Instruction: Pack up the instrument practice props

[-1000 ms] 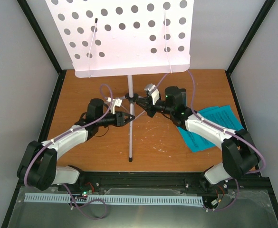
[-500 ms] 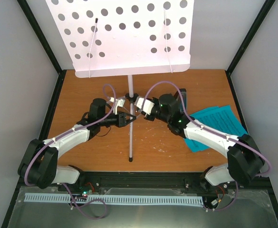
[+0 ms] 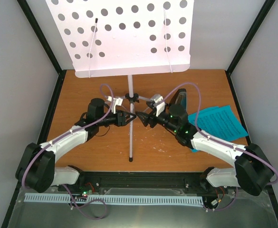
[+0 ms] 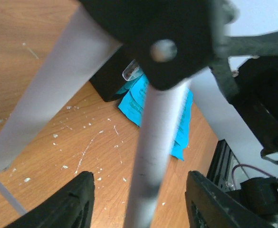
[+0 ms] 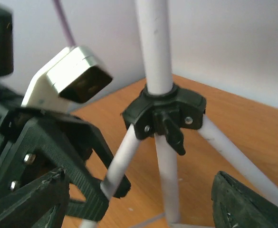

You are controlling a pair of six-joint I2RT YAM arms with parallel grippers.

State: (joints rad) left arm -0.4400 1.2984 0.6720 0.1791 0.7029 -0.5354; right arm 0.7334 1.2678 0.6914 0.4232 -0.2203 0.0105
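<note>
The white music stand rises at the back, its hole-punched desk (image 3: 124, 33) above the pole and black tripod hub (image 3: 130, 97). My left gripper (image 3: 133, 116) is open and straddles the stand's front leg (image 4: 153, 156), with a gap on each side. My right gripper (image 3: 143, 118) hangs open just right of that leg, facing the hub (image 5: 165, 111), with nothing between its fingers (image 5: 243, 199). The black metronome (image 3: 180, 99) stands behind the right arm. Cyan sheet-music pages (image 3: 219, 121) lie flat at the right.
Black frame rails and grey walls close in the wooden table (image 3: 81, 90) on the left, right and back. The stand's front leg ends in a foot (image 3: 130, 159) near the front edge. The left wrist's white camera block (image 5: 67, 78) is close to the pole.
My right gripper has stayed near the tripod hub and opened wide, uncovering the metronome. My left gripper stayed at the front leg, narrowed, then opened again.
</note>
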